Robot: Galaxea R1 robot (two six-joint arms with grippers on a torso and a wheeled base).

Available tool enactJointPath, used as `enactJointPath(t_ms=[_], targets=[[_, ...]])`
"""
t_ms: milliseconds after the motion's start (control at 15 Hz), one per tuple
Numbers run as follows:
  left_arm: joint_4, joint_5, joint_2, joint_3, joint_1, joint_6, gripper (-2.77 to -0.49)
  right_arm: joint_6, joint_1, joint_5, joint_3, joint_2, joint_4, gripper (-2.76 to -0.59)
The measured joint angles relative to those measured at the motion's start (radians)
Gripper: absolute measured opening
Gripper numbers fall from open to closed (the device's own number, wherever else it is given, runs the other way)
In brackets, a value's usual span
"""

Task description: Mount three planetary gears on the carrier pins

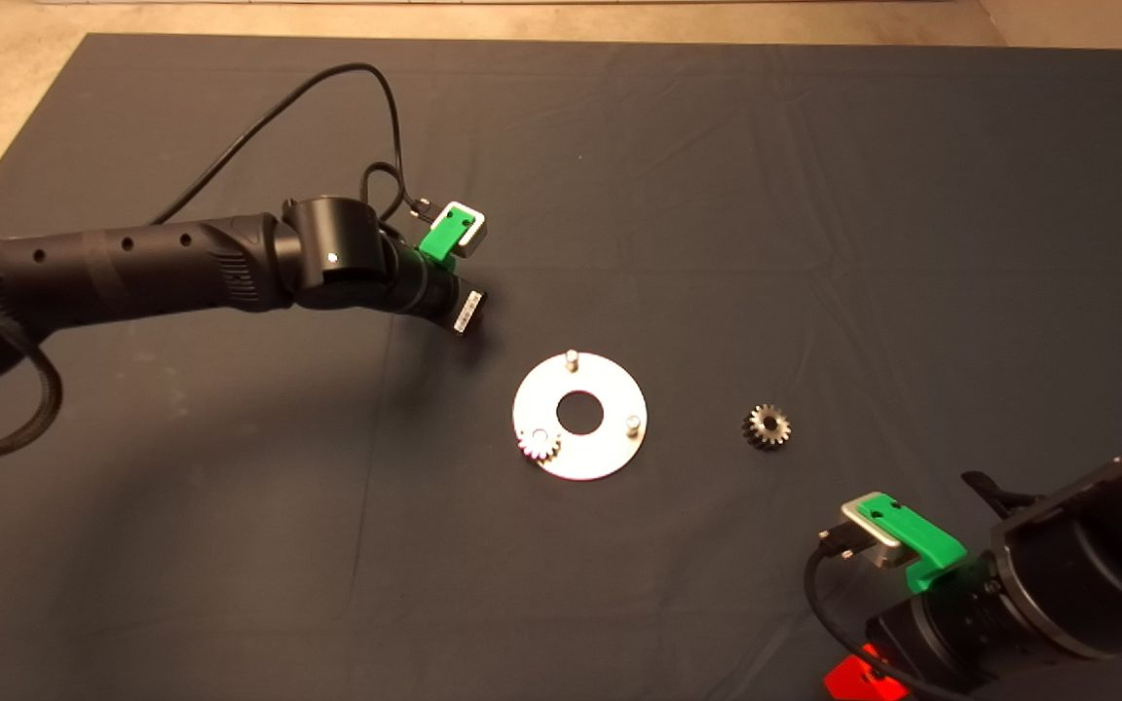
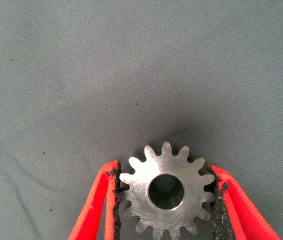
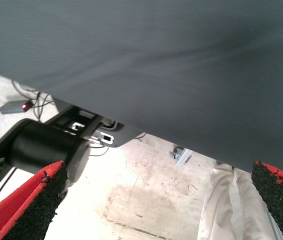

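My left gripper (image 2: 165, 171) is shut on a silvery planetary gear (image 2: 167, 194), its pads against the teeth on both sides, low over the dark mat. In the head view the left arm's wrist (image 1: 444, 290) is up and left of the round silver plate (image 1: 612, 385) and hides this gear. On the plate, one gear (image 1: 539, 444) sits on the near-left pin. The far pin (image 1: 571, 358) and the right pin (image 1: 633, 424) stand bare. A third gear (image 1: 767, 425) lies flat on the mat right of the plate. My right gripper (image 3: 159, 175) is open and moving at the lower right (image 1: 858, 679).
The dark mat (image 1: 814, 195) covers the table. A black cable (image 1: 327, 83) loops above the left arm. The right wrist view looks past the mat's edge at floor, a robot base (image 3: 46, 145) and cables.
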Motion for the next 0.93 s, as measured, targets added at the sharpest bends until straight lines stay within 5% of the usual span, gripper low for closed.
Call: enactJointPath(t_ms=[333, 867, 933], targets=[[0.000, -0.001, 0.000, 0.000, 0.002, 0.000, -2.46, -0.089, 0.011, -0.006, -0.001, -0.174, -0.001, -0.61], [-0.012, -0.001, -0.016, 0.014, 0.002, 0.002, -2.59, -0.131, 0.019, -0.003, -0.002, -0.215, -0.010, -0.61], [-0.013, 0.014, -0.024, 0.027, 0.002, 0.004, -2.59, -0.133, 0.019, -0.002, -0.002, -0.215, -0.016, -0.61]])
